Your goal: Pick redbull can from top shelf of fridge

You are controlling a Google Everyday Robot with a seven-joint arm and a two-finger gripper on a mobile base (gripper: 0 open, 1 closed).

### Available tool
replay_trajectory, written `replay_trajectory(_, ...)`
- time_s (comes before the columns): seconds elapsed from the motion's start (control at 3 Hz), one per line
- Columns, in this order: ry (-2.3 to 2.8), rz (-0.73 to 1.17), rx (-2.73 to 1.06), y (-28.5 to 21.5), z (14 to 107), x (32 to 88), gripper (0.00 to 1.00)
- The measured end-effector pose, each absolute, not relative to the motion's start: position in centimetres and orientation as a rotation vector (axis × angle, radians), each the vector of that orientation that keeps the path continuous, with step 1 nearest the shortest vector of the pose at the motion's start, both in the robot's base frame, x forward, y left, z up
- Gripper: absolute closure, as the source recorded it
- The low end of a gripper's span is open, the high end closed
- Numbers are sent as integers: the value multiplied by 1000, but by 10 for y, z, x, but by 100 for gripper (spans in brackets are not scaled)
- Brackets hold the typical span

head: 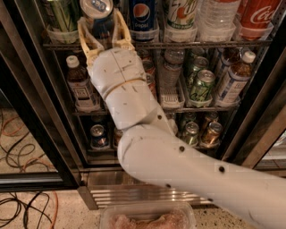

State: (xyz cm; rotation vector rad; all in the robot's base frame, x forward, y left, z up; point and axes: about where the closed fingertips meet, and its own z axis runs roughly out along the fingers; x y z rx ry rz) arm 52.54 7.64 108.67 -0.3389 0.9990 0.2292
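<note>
The fridge (39, 134) stands open in front of me, with a dark frame and wire shelves. My gripper (101, 21) reaches up to the left end of the top shelf (201, 44). Its cream fingers (85, 38) are closed on either side of the redbull can (96, 7). The can is slim and blue-and-silver, and its silver pull-tab top tilts out towards the camera. My white arm runs from the lower right up to the gripper and hides the can's lower part.
A green-striped can (60, 13) stands left of the gripper and a Pepsi can (142, 13) right of it. Further right stand bottles (219, 13). Lower shelves hold bottles and a green can (201, 85). Cables (22, 147) lie on the floor at the left. A plastic container (147, 219) sits below.
</note>
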Motion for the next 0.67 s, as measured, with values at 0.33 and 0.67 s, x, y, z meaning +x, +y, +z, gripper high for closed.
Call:
replay_trajectory(0.33,1099,239,-386,79,1047,501,100)
replay_trajectory(0.67,1234,242,-428,72,1004,479,100)
